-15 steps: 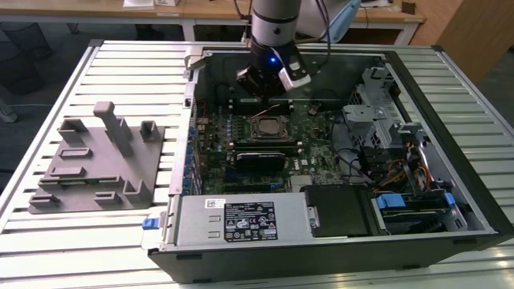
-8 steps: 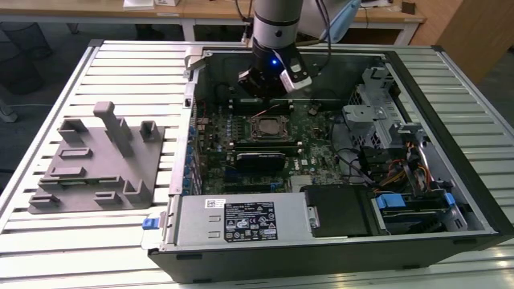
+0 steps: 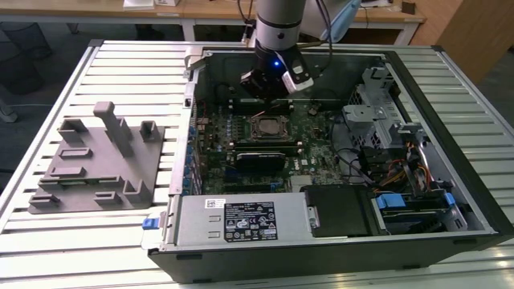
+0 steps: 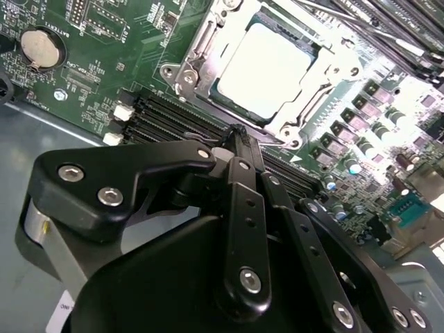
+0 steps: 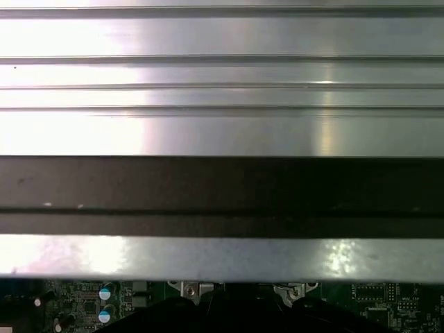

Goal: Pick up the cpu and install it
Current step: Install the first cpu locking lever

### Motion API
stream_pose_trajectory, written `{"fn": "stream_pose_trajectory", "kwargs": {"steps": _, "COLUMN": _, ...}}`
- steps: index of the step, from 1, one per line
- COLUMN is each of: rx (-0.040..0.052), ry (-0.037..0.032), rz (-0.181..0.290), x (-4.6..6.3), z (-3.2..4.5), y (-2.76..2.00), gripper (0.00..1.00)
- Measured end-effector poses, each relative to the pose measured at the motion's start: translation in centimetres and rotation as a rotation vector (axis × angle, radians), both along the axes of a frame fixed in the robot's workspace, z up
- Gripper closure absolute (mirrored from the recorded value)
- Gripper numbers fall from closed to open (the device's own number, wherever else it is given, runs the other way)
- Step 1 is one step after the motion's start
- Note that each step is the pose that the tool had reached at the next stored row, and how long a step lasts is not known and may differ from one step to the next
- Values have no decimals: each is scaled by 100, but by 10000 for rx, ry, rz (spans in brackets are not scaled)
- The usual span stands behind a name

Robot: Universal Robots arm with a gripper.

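So at this point the small flat square cpu with the silvery-grey top (image 4: pixel 267 66) was sitting flat in the silvery metal socket frame (image 4: pixel 189 69) on the green motherboard (image 4: pixel 90 90), with the frame all around it. The black gripper (image 4: pixel 239 139) wasn't touching it. It hung near the socket, over the row of black memory slots (image 4: pixel 163 118). Its fingers (image 4: pixel 243 208) looked pinched together at the tips with nothing between them. A round silver coin battery (image 4: pixel 40 46) sat on the board well apart from the socket.

In the exterior view the arm stood over the open dark computer case (image 3: pixel 473 198), toward its far wall. The case lay on a slatted silver metal table (image 3: pixel 129 66). The big grey plastic tray with upright blocks (image 3: pixel 96 174) was on the table just beside the case, on the exterior view's left.
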State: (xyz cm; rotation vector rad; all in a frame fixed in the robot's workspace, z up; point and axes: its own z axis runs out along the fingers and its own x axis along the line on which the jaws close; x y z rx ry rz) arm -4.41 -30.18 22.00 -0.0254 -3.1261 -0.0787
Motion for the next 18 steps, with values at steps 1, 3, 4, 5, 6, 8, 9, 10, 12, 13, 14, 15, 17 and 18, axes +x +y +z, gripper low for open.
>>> {"fn": "stream_pose_trajectory", "kwargs": {"steps": 1, "rx": 0, "ry": 0, "rz": 0, "x": 7, "z": -5, "y": 1, "gripper": 89}}
{"fn": "stream_pose_trajectory", "kwargs": {"steps": 3, "rx": 1, "ry": 0, "rz": -1, "x": 18, "z": -17, "y": 3, "gripper": 89}}
{"fn": "stream_pose_trajectory", "kwargs": {"steps": 4, "rx": 1, "ry": 0, "rz": -1, "x": 23, "z": -23, "y": 3, "gripper": 89}}
{"fn": "stream_pose_trajectory", "kwargs": {"steps": 5, "rx": 0, "ry": 0, "rz": -1, "x": 28, "z": -29, "y": 4, "gripper": 89}}
{"fn": "stream_pose_trajectory", "kwargs": {"steps": 6, "rx": 0, "ry": 0, "rz": -1, "x": 34, "z": -35, "y": 4, "gripper": 89}}
{"fn": "stream_pose_trajectory", "kwargs": {"steps": 8, "rx": 0, "ry": 0, "rz": 0, "x": 46, "z": -47, "y": 5, "gripper": 89}}
{"fn": "stream_pose_trajectory", "kwargs": {"steps": 9, "rx": 0, "ry": 0, "rz": 0, "x": 52, "z": -53, "y": 5, "gripper": 89}}
{"fn": "stream_pose_trajectory", "kwargs": {"steps": 10, "rx": -1, "ry": 0, "rz": 0, "x": 59, "z": -60, "y": 5, "gripper": 89}}
{"fn": "stream_pose_trajectory", "kwargs": {"steps": 12, "rx": -2, "ry": 0, "rz": 0, "x": 73, "z": -72, "y": 5, "gripper": 89}}
{"fn": "stream_pose_trajectory", "kwargs": {"steps": 13, "rx": -1, "ry": 0, "rz": 0, "x": 80, "z": -78, "y": 5, "gripper": 89}}
{"fn": "stream_pose_trajectory", "kwargs": {"steps": 14, "rx": -1, "ry": 0, "rz": 0, "x": 87, "z": -84, "y": 5, "gripper": 89}}
{"fn": "stream_pose_trajectory", "kwargs": {"steps": 15, "rx": -2, "ry": 0, "rz": 0, "x": 95, "z": -90, "y": 5, "gripper": 89}}
{"fn": "stream_pose_trajectory", "kwargs": {"steps": 17, "rx": -2, "ry": 0, "rz": -1, "x": 110, "z": -102, "y": 5, "gripper": 89}}
{"fn": "stream_pose_trajectory", "kwargs": {"steps": 18, "rx": -2, "ry": 0, "rz": -1, "x": 117, "z": -109, "y": 5, "gripper": 89}}
